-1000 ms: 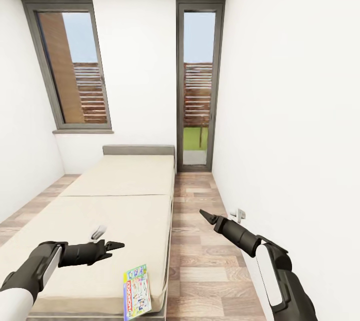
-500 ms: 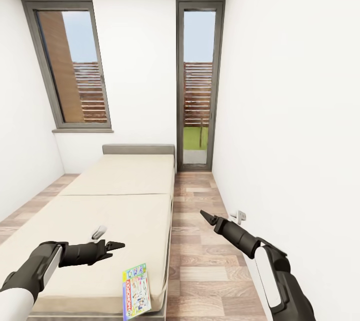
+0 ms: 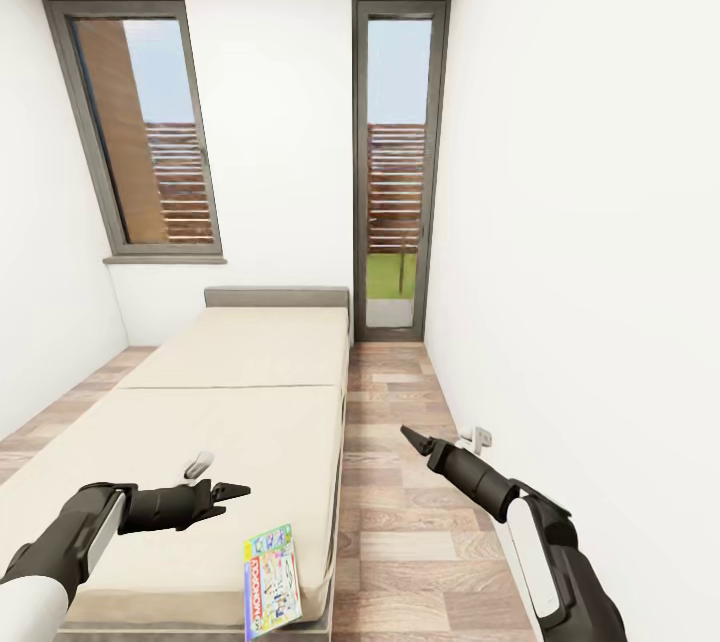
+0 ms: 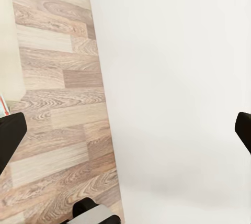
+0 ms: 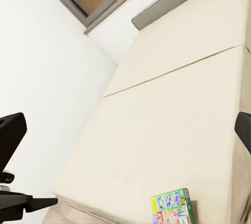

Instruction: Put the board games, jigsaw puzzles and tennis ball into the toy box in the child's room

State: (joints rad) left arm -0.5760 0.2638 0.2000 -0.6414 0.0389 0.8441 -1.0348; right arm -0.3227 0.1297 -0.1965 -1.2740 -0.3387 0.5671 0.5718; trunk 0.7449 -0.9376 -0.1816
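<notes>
One board game (image 3: 272, 582), a white-blue printed box with a green edge, lies flat on the near right corner of the beige bed (image 3: 240, 392). My left gripper (image 3: 235, 492) hovers open over the mattress, just left of and above that box. My right gripper (image 3: 410, 437) is open above the wooden floor to the right of the bed. In the right wrist view the board game (image 5: 171, 207) sits at the mattress (image 5: 172, 119) edge, and the fingers (image 5: 11, 132) stand wide apart. The table, toy box, jigsaw puzzles and tennis ball are out of view.
A narrow strip of wood floor (image 3: 400, 502) runs between the bed and the white right wall (image 3: 600, 322). A grey headboard (image 3: 277, 299), a window (image 3: 140, 132) and a glass door (image 3: 398, 172) are at the far end. The small white-grey piece over the mattress is part of my left wrist.
The view has crept very slightly. My right forearm has sunk a little. The board game and my left gripper keep their places.
</notes>
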